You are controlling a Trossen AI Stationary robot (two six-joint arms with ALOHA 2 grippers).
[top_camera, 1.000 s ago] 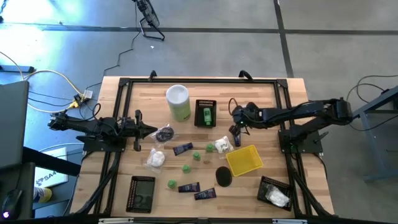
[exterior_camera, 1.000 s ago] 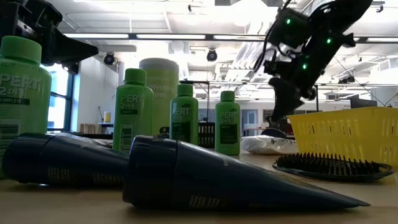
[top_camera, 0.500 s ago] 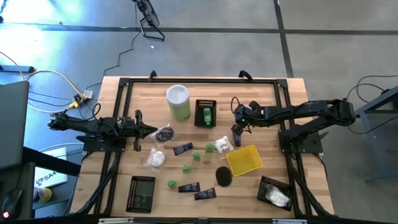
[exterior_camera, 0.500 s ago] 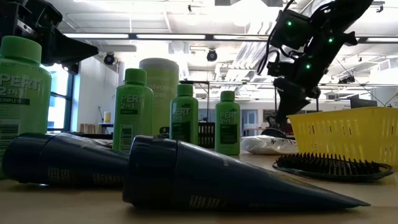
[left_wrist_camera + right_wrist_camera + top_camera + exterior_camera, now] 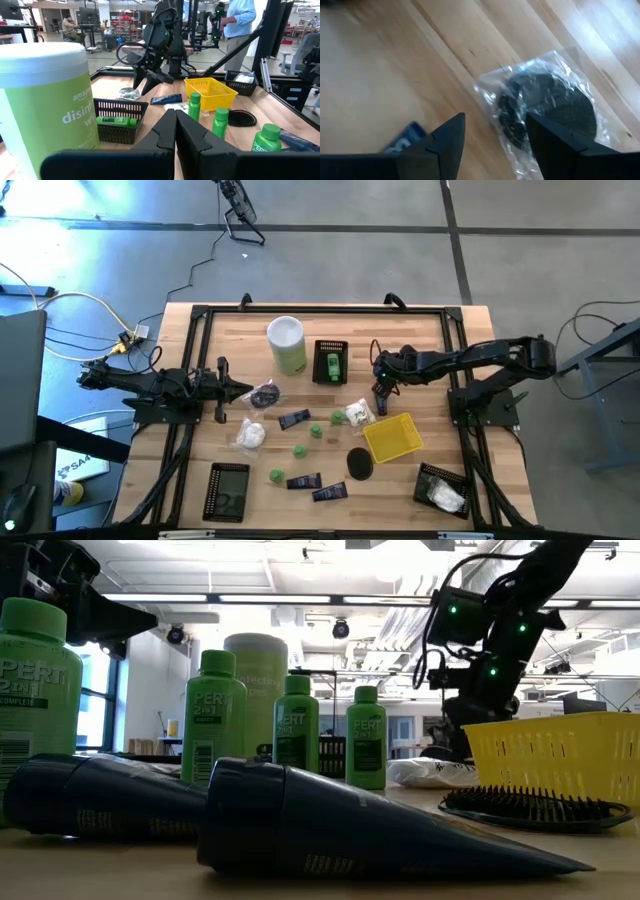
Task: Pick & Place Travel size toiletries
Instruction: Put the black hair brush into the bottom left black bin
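Right pincer opens over a bagged dark piece

Now, going left to right: the left gripper (image 5: 243, 390) waits at the table's left side, fingers shut and empty, just beside a dark round piece in clear wrap (image 5: 264, 395). Across the middle lie white packets (image 5: 250, 435), navy tubes (image 5: 294, 420) and small green bottles (image 5: 299, 451), one bottle already in a black basket. A yellow basket (image 5: 391, 437) stands right of centre.

A second ago the right gripper (image 5: 381, 387) was shut; its fingers have since spread apart and hold nothing. From its wrist camera, a dark round piece in a plastic bag (image 5: 547, 112) lies on the wood between and beyond the open fingers, seemingly untouched. I judge this either a fresh release or the approach to a grasp.
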